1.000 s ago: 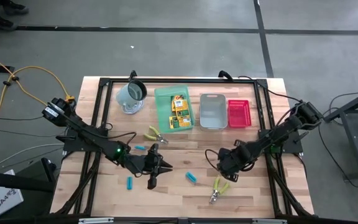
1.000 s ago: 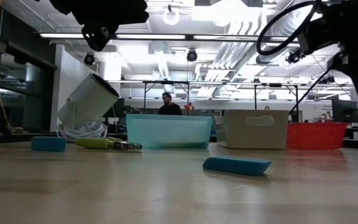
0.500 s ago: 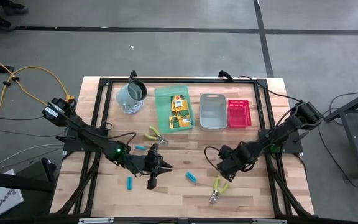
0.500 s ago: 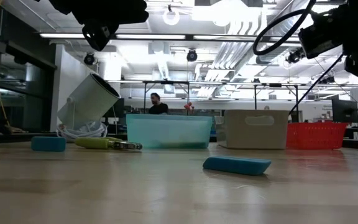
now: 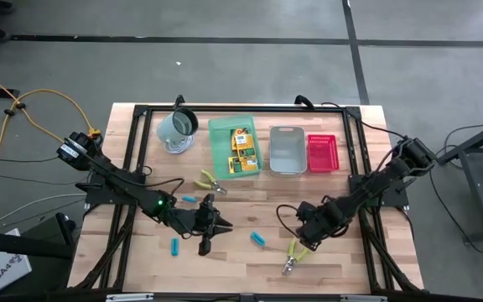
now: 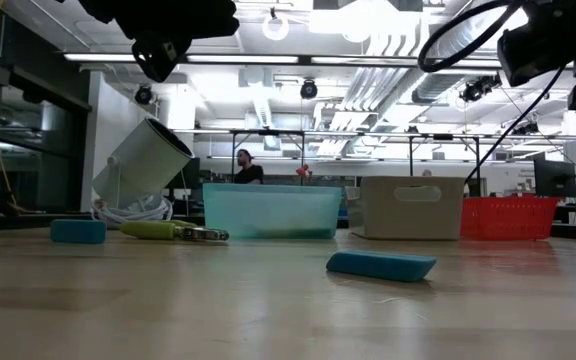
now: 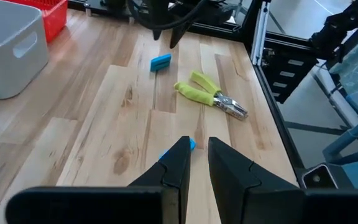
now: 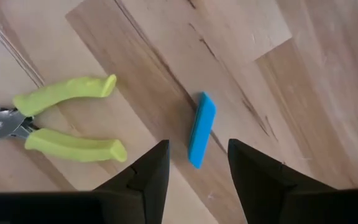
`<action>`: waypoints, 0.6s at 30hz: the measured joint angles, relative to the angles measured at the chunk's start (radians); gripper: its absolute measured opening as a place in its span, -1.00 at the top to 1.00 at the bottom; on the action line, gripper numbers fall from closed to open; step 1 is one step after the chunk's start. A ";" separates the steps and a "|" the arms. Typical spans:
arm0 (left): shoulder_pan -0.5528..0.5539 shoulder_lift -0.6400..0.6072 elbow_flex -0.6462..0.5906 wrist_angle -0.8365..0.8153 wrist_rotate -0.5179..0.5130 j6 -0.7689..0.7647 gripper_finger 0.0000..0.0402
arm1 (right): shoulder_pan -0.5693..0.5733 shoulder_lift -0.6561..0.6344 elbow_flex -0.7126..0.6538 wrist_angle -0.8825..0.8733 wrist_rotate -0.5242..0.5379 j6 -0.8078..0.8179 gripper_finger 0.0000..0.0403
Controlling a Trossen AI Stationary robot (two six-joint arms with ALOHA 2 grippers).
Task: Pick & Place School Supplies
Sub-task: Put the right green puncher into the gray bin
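Fingers of the right gripper (image 8: pixel 194 163) stand apart and empty above a cyan-blue piece (image 8: pixel 201 129) on the wooden counter (image 5: pixel 241 260), with yellow-green-handled pliers (image 8: pixel 55 121) lying just beside it. Left gripper (image 7: pixel 196 163) fingers are nearly closed (only a thin gap shows), holding nothing, high over another blue piece (image 7: pixel 178 149). Three printed boxes (image 5: pixel 242 151) sit in the green tray (image 5: pixel 217 149); a second pair of pliers (image 5: pixel 205 180) lies near that tray.
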 joint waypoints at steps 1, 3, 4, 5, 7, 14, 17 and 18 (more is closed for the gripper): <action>0.000 0.000 0.000 0.000 0.008 -0.003 0.73 | 0.004 0.000 0.000 0.001 0.011 0.000 0.23; 0.000 0.003 0.000 0.000 0.041 -0.012 0.73 | 0.009 0.000 0.000 0.003 0.023 -0.001 0.23; -0.002 0.005 0.000 -0.004 0.053 -0.012 0.73 | 0.010 0.000 0.000 0.008 0.026 -0.001 0.23; -0.005 0.005 0.000 -0.005 0.063 -0.013 0.73 | 0.012 0.000 0.000 0.015 0.028 -0.005 0.23; -0.015 0.016 0.000 -0.003 0.065 -0.014 0.73 | 0.012 0.000 0.000 0.032 0.031 -0.024 0.23; -0.060 0.039 0.000 -0.023 0.057 -0.036 0.73 | 0.032 0.000 0.000 0.173 -0.022 -0.241 0.23; -0.063 0.048 0.001 -0.022 0.050 -0.062 0.73 | 0.058 0.000 0.000 0.211 -0.046 -0.377 0.23; -0.066 0.051 0.000 -0.025 0.050 -0.064 0.73 | 0.070 0.000 0.000 0.216 -0.047 -0.423 0.23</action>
